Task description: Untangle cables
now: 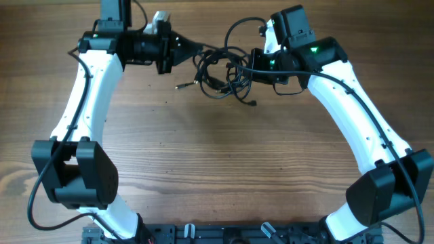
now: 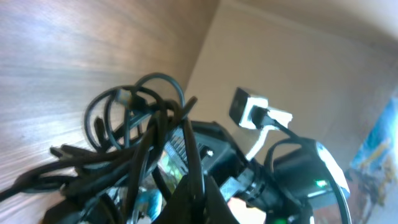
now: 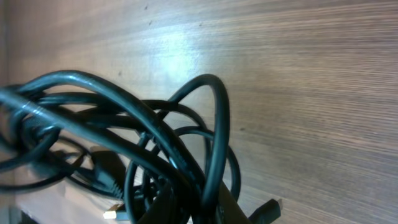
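The left tool (image 1: 188, 49) is clenched on the tangled cables (image 1: 218, 71); whether the right tool (image 1: 249, 64) grips them, I cannot tell.

Black cables (image 1: 220, 73) knotted, bunched, lifted.

Both white arms (image 1: 91, 95) bend inward; the left gripper (image 1: 195, 49) pinches the cables (image 1: 220, 73), and the right gripper (image 1: 245, 66) faces it, jaws obscured.

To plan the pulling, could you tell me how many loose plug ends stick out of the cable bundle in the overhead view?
2: one plug end left of the cables, the other at their lower right. Others may be hidden.
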Controlling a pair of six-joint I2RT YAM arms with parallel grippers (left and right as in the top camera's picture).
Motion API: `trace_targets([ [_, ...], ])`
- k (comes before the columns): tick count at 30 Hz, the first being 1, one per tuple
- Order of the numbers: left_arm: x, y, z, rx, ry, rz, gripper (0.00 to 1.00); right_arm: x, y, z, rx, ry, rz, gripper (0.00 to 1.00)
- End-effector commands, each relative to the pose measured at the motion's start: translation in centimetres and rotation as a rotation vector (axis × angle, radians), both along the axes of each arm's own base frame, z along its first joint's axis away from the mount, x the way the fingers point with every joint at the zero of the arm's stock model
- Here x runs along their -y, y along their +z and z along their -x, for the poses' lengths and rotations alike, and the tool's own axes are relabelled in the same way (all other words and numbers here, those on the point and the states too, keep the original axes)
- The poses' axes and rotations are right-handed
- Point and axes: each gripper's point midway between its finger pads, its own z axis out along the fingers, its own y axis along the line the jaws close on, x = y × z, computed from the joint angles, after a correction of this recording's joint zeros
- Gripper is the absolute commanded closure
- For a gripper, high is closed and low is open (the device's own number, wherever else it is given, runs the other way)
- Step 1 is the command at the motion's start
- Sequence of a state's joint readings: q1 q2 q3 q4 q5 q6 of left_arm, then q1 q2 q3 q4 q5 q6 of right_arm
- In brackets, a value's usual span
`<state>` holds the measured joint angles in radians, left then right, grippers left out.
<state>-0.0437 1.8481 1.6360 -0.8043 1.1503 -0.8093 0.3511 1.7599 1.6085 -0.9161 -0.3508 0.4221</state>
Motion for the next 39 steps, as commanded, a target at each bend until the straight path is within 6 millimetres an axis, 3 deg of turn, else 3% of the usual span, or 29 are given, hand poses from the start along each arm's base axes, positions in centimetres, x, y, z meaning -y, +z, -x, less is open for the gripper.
trace_targets([
  [1, -4.9, -3.6, -1.2, 0.035, 0.146, -0.324, 0.96, 0.9, -1.0, 0.6, 0.009, 0.14, 0.012, 0.96],
  [3, -5.4, -5.8, -0.3, -0.025, 0.162, -0.47, 0.96, -0.5, 0.2, 1.4, 0.026, 0.218, -0.068, 0.96],
  [6, -3.8, -6.4, 0.3, 0.022, 0.097, -0.531, 0.96, -2.0, 1.8, 2.1, 0.047, 0.28, -0.166, 0.96],
  [9, -2.3, -6.8, 0.8, 0.037, 0.064, -0.57, 0.96, -2.6, 2.1, 2.4, 0.058, 0.292, -0.16, 0.94],
  [12, -1.7, -7.0, 1.0, 0.037, 0.05, -0.573, 0.96, -1.2, 0.7, 1.6, 0.023, 0.154, -0.044, 0.82],
  [15, -1.7, -7.0, 1.0, 0.036, 0.05, -0.573, 0.96, -1.6, 0.4, 1.8, 0.009, 0.116, -0.016, 0.66],
  [18, -1.6, -7.0, 1.0, 0.035, 0.05, -0.573, 0.96, -2.2, 0.3, 2.0, 0.0, 0.088, -0.005, 0.59],
  [23, -1.6, -7.0, 1.0, 0.036, 0.05, -0.573, 0.96, -1.6, -0.1, 1.5, -0.019, 0.0, 0.017, 0.56],
  [26, -1.6, -7.0, 1.0, 0.035, 0.05, -0.573, 0.96, -1.0, -0.3, 1.1, -0.005, -0.022, 0.052, 0.49],
  [30, -1.6, -7.0, 1.0, 0.035, 0.049, -0.572, 0.96, -0.9, -1.7, 0.5, -0.024, -0.045, 0.074, 0.46],
  [35, -1.4, -6.9, 1.3, 0.027, 0.039, -0.557, 0.96, -2.2, -4.1, -0.3, -0.011, 0.089, 0.075, 0.46],
  [39, 0.0, -5.8, 2.0, 0.046, -0.021, -0.459, 0.96, -2.7, -5.1, -0.5, 0.012, 0.198, 0.071, 0.46],
])
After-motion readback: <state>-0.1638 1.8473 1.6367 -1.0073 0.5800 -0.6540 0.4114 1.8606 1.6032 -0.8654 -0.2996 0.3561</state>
